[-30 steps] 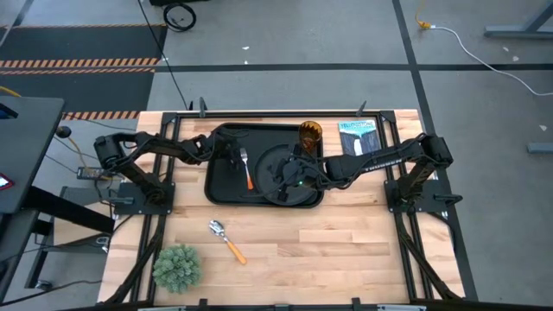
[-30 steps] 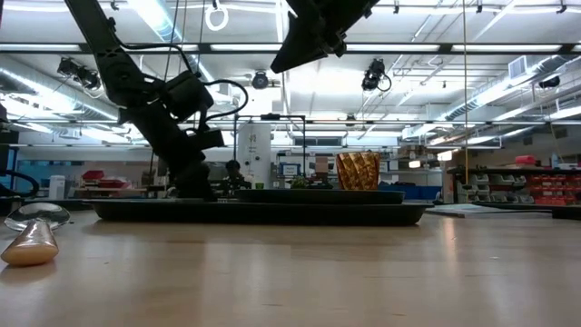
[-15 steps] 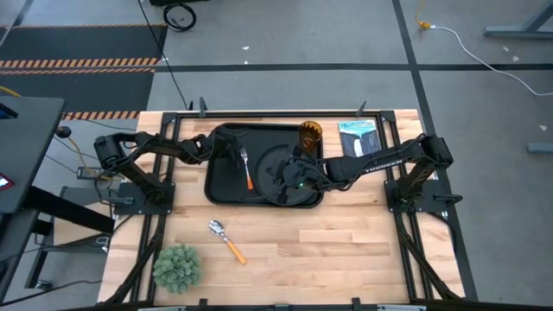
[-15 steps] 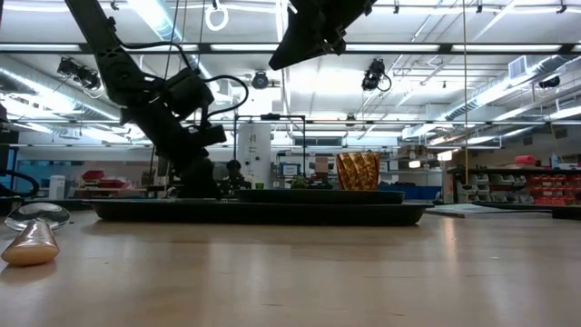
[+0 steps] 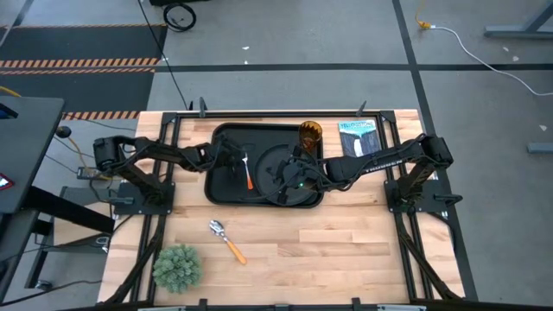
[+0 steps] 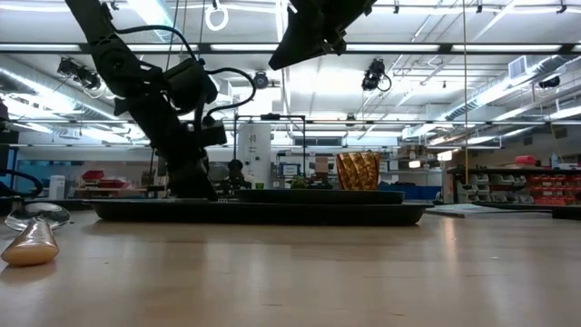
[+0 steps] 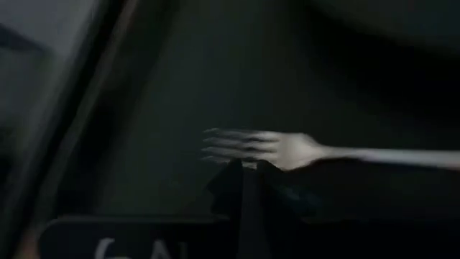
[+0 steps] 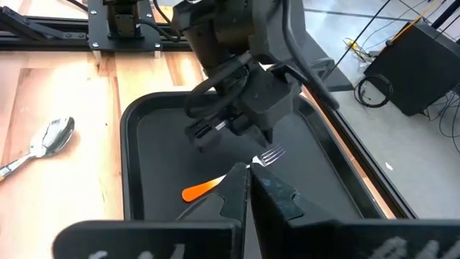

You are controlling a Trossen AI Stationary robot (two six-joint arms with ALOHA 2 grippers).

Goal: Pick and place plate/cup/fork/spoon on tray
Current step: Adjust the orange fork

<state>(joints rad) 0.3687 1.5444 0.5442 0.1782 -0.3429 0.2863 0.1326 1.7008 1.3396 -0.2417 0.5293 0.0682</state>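
1. A green plant (image 5: 177, 267) stood at the near left of the table (image 5: 346, 250), and the spoon (image 5: 225, 239) lay on bare wood nearby, off the tray (image 5: 220, 192).
2. My left gripper (image 5: 235, 158) hung over the tray's left half just beside the fork (image 5: 247, 170), which lay flat on the tray; whether my fingers were parted or closed I could not tell.
3. The plate (image 5: 278, 161) sat in the tray's right half, with my right gripper (image 5: 294, 180) above it, fingers pressed together, empty.
4. The cup (image 5: 310, 134) stood upright at the tray's far right corner.
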